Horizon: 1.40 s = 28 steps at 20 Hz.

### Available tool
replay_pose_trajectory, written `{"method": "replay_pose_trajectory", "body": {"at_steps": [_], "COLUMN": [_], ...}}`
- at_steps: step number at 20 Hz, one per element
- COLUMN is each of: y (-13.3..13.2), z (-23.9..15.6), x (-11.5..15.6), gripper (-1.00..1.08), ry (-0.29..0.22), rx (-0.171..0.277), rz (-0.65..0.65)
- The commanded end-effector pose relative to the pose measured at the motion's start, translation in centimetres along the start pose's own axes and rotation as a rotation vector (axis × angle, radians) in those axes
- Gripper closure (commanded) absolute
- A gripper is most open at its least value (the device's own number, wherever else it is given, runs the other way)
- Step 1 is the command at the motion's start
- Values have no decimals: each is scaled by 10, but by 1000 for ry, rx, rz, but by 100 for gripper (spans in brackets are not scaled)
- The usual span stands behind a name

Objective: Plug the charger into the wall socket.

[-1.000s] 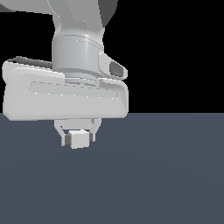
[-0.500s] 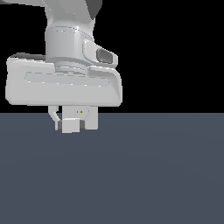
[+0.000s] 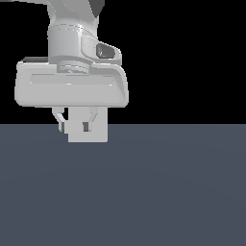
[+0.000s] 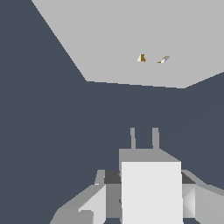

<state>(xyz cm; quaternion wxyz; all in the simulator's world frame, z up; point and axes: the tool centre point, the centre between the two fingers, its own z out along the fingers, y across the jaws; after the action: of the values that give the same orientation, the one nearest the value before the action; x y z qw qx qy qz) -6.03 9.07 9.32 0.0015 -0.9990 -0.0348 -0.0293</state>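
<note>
In the wrist view the charger (image 4: 151,188), a small white block, sits between the fingers of my gripper (image 4: 148,178), which is shut on it. Its two prongs (image 4: 144,139) point toward the wall socket (image 4: 131,39), a flat pale plate with two orange-brown holes (image 4: 152,58). A gap of dark floor separates the prongs from the plate. In the exterior view my gripper (image 3: 73,126) hangs low at the left. A white square face (image 3: 98,133) shows behind its fingers, apparently the socket plate. The charger blends into that white.
A dark blue-grey floor (image 3: 168,192) fills the lower half of the exterior view, under a black background. Nothing else stands on it.
The gripper has turned and drifted away from the exterior view's camera, looking smaller. The white square behind the fingers was not visible at first. The charger stays gripped.
</note>
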Motion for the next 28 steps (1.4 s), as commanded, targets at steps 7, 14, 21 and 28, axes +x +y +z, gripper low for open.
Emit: {"method": "replay_pose_trajectory", "body": {"at_steps": [7, 14, 21, 28], "y": [-2, -2, -2, 0], "z": [-7, -7, -6, -5], "x": [8, 8, 8, 20], "gripper": [108, 108, 108, 108], "ry": [-1, -1, -2, -2], "rx": [-6, -5, -5, -5], "rz": [80, 78, 76, 76]}}
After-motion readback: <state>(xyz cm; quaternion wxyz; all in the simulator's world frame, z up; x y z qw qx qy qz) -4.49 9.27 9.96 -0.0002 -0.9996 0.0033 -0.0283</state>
